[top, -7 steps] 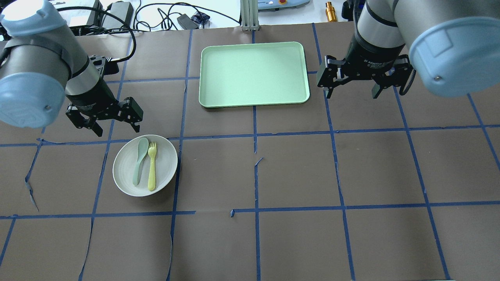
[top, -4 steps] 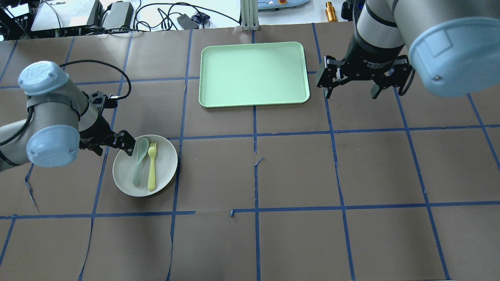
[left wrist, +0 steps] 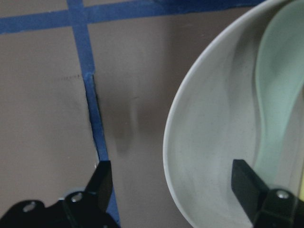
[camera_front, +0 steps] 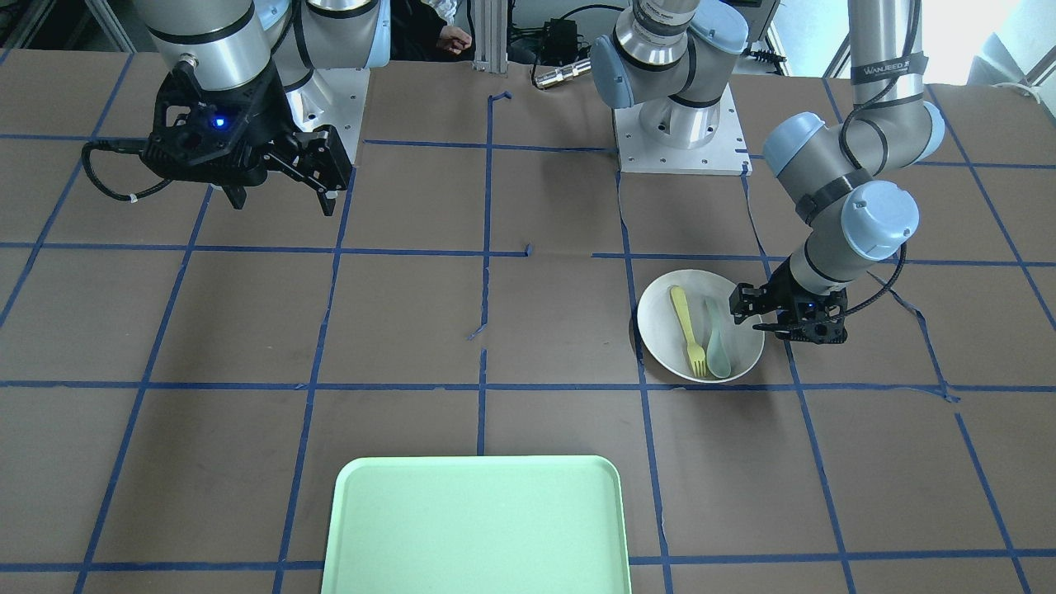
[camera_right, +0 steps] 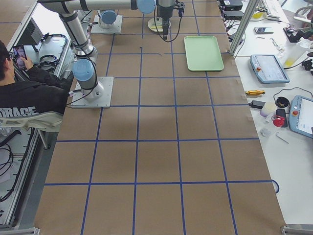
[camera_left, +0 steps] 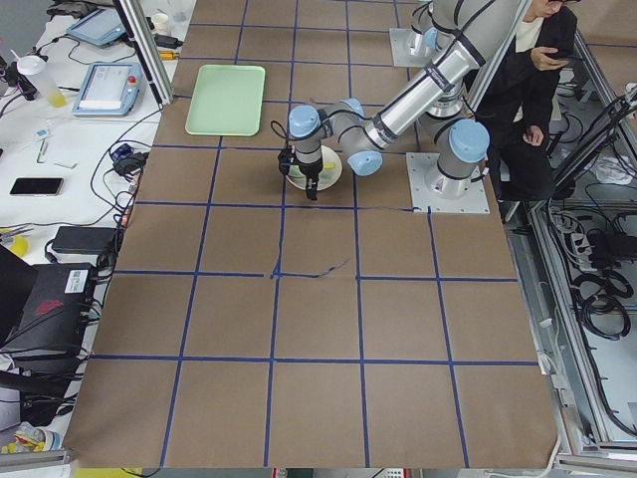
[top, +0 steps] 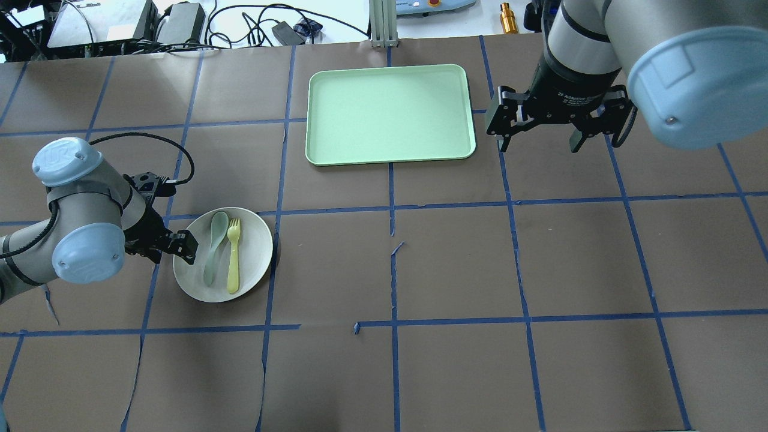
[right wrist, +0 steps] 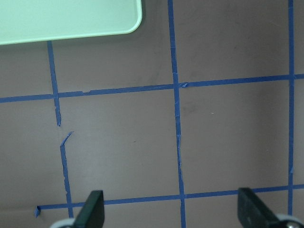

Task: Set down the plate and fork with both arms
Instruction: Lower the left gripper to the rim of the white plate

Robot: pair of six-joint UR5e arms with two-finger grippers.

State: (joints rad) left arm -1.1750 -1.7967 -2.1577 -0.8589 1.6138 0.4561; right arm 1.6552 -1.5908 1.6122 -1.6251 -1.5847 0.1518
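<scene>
The white plate [top: 255, 255] lies on the brown table at the left, with the yellow fork [top: 233, 258] and a pale green spoon [top: 214, 246] in it. My left gripper [top: 173, 247] is low at the plate's left rim and open. In the left wrist view [left wrist: 173, 190] one finger [left wrist: 100, 180] stands outside the rim and the other over the plate's inside [left wrist: 209, 142]. The front view shows the plate [camera_front: 664, 326], the fork [camera_front: 685, 326] and this gripper [camera_front: 771, 323]. My right gripper [top: 537, 141] is open and empty, high over the table to the right of the tray.
A light-green rectangular tray [top: 390, 114] lies at the far middle of the table; it also shows in the front view [camera_front: 474, 528]. Blue tape lines grid the brown cover. Cables and boxes lie beyond the far edge. A person [camera_left: 532, 90] sits behind the robot.
My left arm has come down and back toward the robot, bringing its open gripper from beyond the plate to the plate's left rim. The right arm has not moved.
</scene>
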